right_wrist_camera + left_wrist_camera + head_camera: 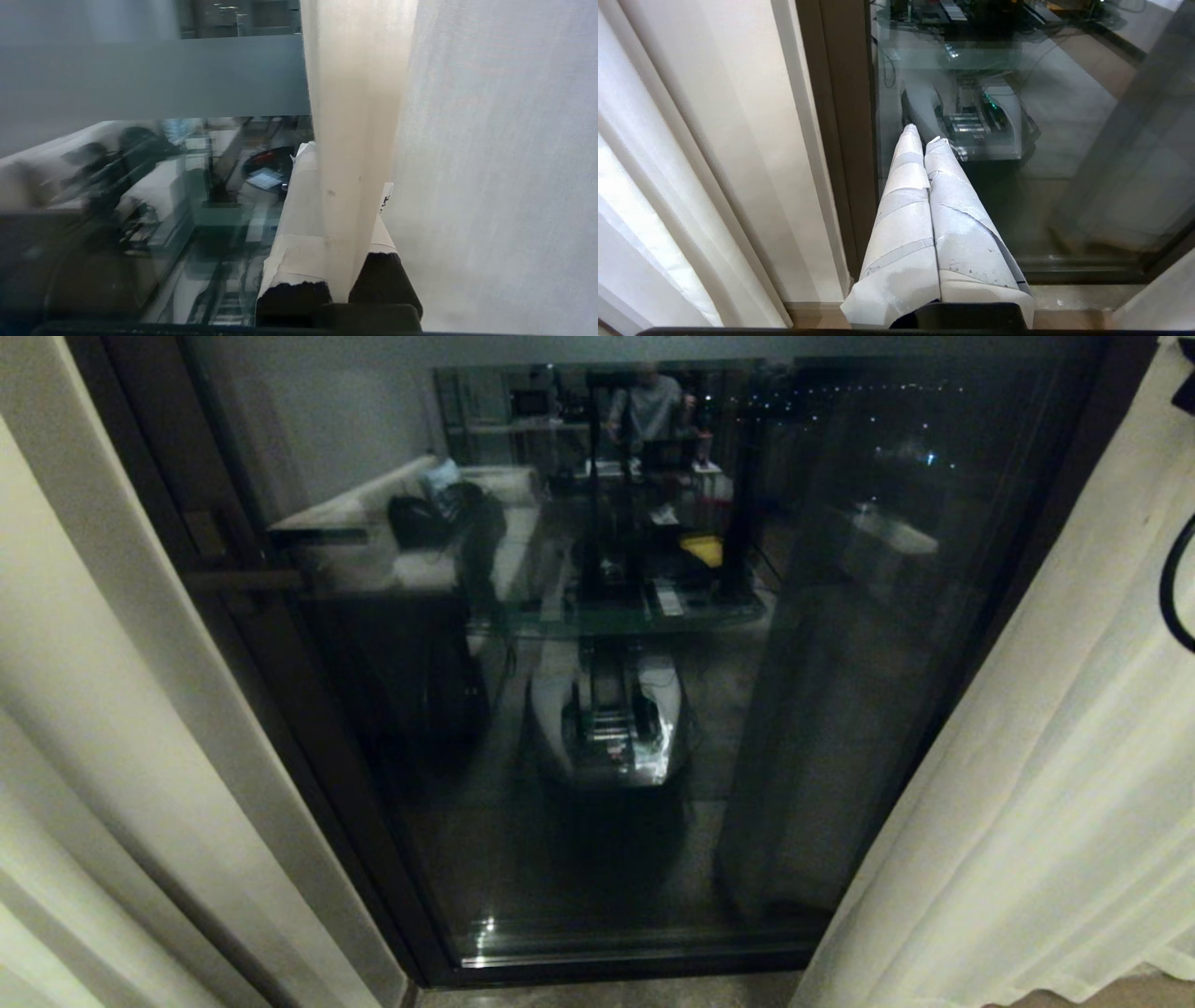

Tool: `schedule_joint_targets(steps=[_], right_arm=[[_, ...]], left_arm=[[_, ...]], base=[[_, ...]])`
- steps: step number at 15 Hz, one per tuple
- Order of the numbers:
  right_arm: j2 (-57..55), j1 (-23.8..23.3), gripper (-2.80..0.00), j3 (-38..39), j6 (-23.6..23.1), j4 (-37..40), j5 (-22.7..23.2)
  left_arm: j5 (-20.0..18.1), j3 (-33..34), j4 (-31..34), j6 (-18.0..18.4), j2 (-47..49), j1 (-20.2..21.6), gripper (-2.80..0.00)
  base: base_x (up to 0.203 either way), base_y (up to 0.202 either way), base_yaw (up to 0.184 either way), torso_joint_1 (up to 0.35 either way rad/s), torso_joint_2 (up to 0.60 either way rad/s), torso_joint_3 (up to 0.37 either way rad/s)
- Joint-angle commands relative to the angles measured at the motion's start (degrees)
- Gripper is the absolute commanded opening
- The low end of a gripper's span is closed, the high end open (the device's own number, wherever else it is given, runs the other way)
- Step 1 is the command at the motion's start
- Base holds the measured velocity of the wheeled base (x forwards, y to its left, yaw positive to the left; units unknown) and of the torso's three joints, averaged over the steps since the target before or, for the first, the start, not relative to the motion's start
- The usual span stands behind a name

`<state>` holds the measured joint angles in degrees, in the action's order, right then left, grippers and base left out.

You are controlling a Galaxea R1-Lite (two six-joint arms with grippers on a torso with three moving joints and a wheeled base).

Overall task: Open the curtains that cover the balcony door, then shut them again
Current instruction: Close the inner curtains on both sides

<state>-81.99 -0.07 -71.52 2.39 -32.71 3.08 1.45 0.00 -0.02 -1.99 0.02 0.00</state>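
The balcony door point(597, 663) stands uncovered in the middle, its dark frame and lever handle point(243, 581) showing at the left. The cream curtains hang drawn to both sides: one panel point(93, 756) on the left, the other point(1046, 784) on the right. My right gripper point(345, 172) is shut on a vertical fold point(355, 93) at the inner edge of the right panel point(504, 163), close to the glass. My left gripper point(924, 135) is shut on nothing, hanging low in front of the door's left frame post point(845, 140), beside the left panel point(668, 163).
The dark glass point(1064, 116) reflects my own base, a sofa and a person standing behind. A narrow strip of floor point(607, 994) runs under the door's bottom rail. A black cable loop point(1172, 588) of my right arm shows against the right panel.
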Motion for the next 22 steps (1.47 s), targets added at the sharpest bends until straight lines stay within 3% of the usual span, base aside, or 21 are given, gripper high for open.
schedule_joint_targets(steps=[1, 11, 14, 19, 22], right_arm=[[-0.10, 0.16, -2.80, 0.28, -0.10, -0.34, 0.17], [0.00, 1.67, -2.80, 1.96, -0.19, -0.43, 0.17], [0.53, 6.37, -2.80, 2.18, -0.84, -0.43, -0.03], [0.17, 15.89, -2.80, 2.15, -5.88, -0.43, -0.22], [0.17, 17.95, -2.80, 2.44, -6.87, -0.34, -0.22]], left_arm=[[0.04, 0.00, 0.02, 0.06, -0.02, -0.09, -2.80], [0.04, 0.00, 0.02, 0.06, -0.02, -0.09, -2.80], [0.04, 0.00, 0.02, 0.06, -0.02, -0.09, -2.80], [0.04, 0.00, 0.02, 0.06, -0.02, -0.09, -2.80], [-0.04, 0.00, 0.02, 0.06, -0.02, -0.09, -2.80]], base=[[0.000, 0.000, 0.000, 0.000, 0.00, 0.000], [0.000, 0.000, 0.000, 0.000, 0.00, 0.000], [0.000, 0.000, 0.000, 0.000, 0.00, 0.000], [0.000, 0.000, 0.000, 0.000, 0.00, 0.000], [0.000, 0.000, 0.000, 0.000, 0.00, 0.000]])
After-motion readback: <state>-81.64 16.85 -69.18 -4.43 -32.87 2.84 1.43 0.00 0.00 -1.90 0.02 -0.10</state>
